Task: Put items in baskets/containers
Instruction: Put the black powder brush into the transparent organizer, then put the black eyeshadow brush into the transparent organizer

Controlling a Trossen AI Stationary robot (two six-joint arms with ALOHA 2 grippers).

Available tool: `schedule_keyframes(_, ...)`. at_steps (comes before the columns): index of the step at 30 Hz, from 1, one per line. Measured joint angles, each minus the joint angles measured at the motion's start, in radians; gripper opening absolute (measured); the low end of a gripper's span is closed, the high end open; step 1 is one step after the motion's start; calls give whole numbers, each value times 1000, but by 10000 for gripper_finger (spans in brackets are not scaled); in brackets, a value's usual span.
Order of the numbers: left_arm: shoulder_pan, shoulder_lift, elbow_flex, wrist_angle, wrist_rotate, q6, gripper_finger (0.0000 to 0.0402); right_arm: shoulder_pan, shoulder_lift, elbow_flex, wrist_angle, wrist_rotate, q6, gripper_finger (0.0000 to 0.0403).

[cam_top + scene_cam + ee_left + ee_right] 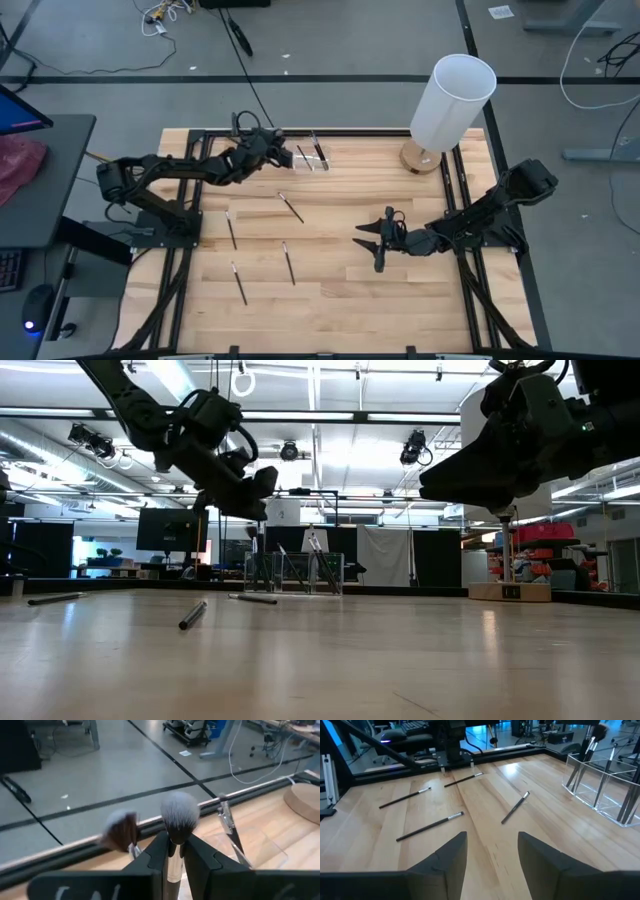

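My left gripper is at the table's far side, just left of the clear organiser box, and is shut on a makeup brush with a grey-white tuft. In the left wrist view a dark-handled brush leans in the box, and a brown-tufted brush shows beside my fingers. Several slim dark brushes lie flat on the wood. My right gripper waits open at mid-table, right of them, nothing between its fingers. My left gripper pinches the brush between its two fingers at the silver collar, just behind the tuft. The brush stands across the fingers, and its tuft sticks up above their tips. It is held nearly upright, its handle pointing down.
A tall white cylinder on a round wooden base stands at the far right. Black rails run along the table's edges. One more brush lies toward the near left. Bare wood stretches between my right gripper and the near edge.
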Motion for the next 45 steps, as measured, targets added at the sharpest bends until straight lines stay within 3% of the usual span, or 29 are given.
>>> schedule_keyframes(11, 12, 9, -28, -9, 17, -55, 62, -2, 0, 0, 12, -4, 7, 176)
schedule_keyframes(23, 54, 7, -28, -11, 66, 1, 154, -2, 0, 0, 15, -4, 28, 176)
schedule_keyframes(29, 45, -82, -27, -10, 71, 84, 171, -2, 0, 0, 15, -4, 43, 176)
schedule_keyframes(37, -95, -247, -25, -36, 73, 199, 172, -2, 0, 0, 15, -4, 46, 176)
schedule_keyframes(42, -236, -262, -25, -52, 70, 256, 172, -7, 0, 0, 15, -5, 46, 176)
schedule_keyframes(45, -323, -248, -25, -77, 18, 258, 172, -20, 0, 3, 12, -43, 26, 176)
